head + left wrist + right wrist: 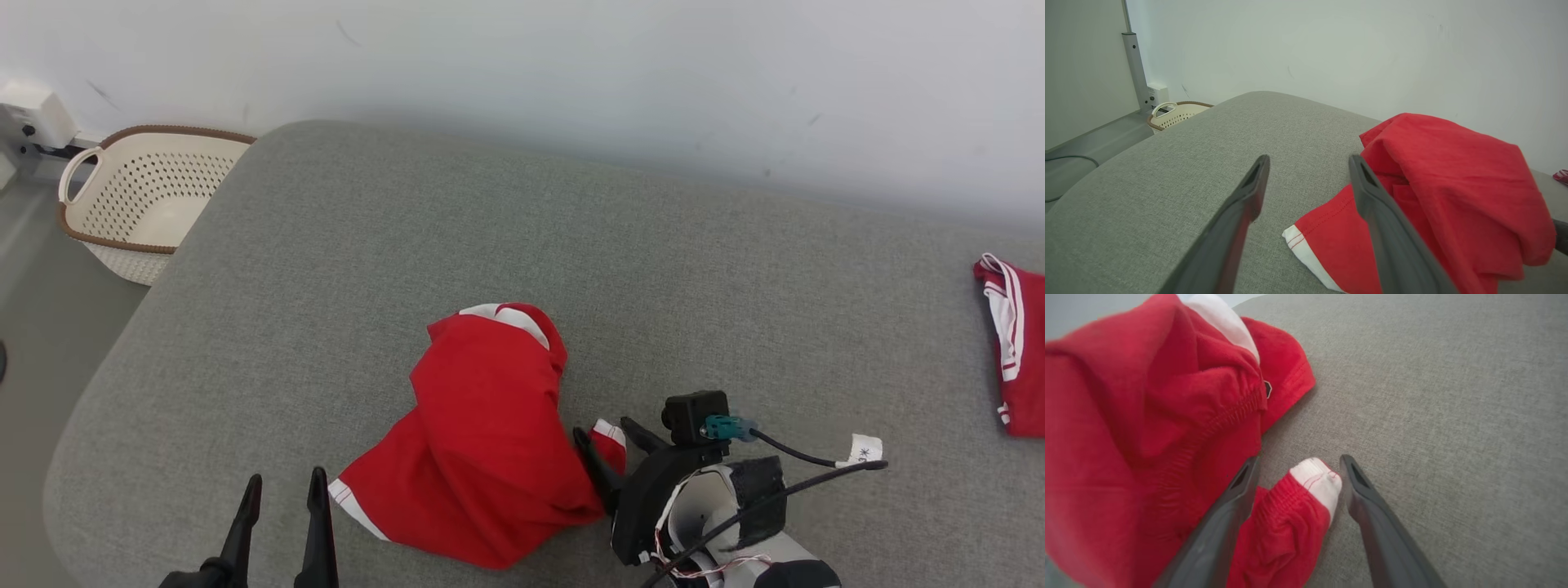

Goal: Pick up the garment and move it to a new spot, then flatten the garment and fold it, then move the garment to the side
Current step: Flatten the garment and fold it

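The garment is red with white trim and lies crumpled in a heap on the grey cushioned surface, front centre. My right gripper is open at its right edge, and a white-tipped fold of the garment lies between its fingers. My left gripper stands open at the lower left, just left of the heap's white-hemmed corner, with nothing between its fingers. In the left wrist view the garment rises to the right of the right-hand finger.
A second red-and-white piece of clothing lies at the surface's right edge. A cream perforated basket stands on the floor beyond the far-left corner. A pale wall runs behind. The surface drops off at its rounded left edge.
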